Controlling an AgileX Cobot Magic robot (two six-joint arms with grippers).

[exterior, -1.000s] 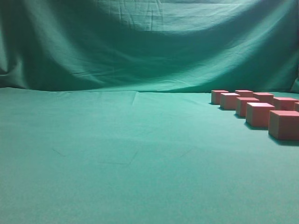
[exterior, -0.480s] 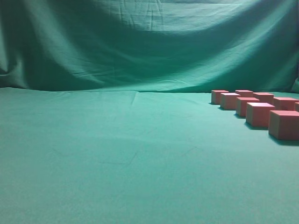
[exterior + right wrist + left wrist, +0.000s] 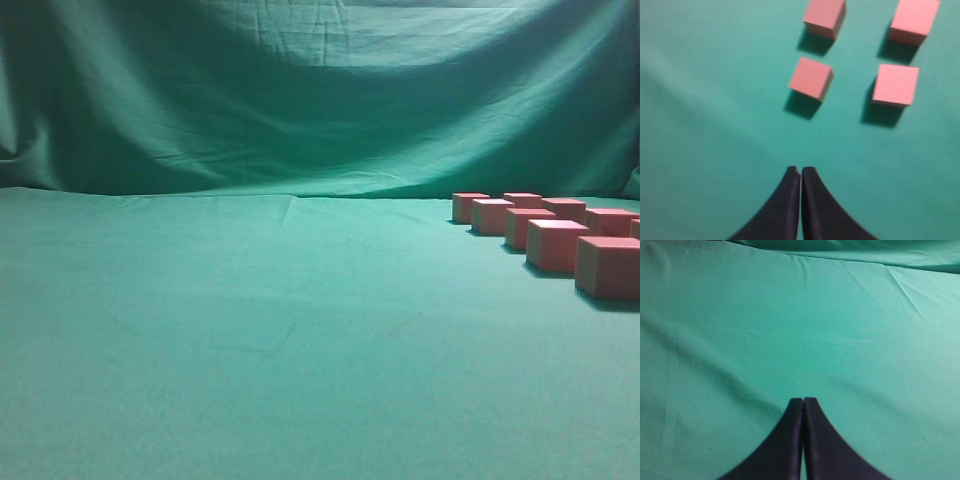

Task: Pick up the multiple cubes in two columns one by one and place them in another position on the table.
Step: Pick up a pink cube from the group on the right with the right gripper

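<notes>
Looking down from our right gripper, we see its fingers pressed together, holding nothing, with the cubes lying ahead in two columns on the green counter; the nearest sits just right of our line. Our left gripper, fingers also together, faces bare cloth, so we judge the right arm nearer and must first spread.

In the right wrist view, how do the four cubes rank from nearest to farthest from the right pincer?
From the right pincer, shut and low in the view:
1. Lower-left cube, just above it.
2. Lower-right cube, off to the right.
3. Upper-left cube, at the top edge.
4. Upper-right cube, in the top right corner.
</notes>
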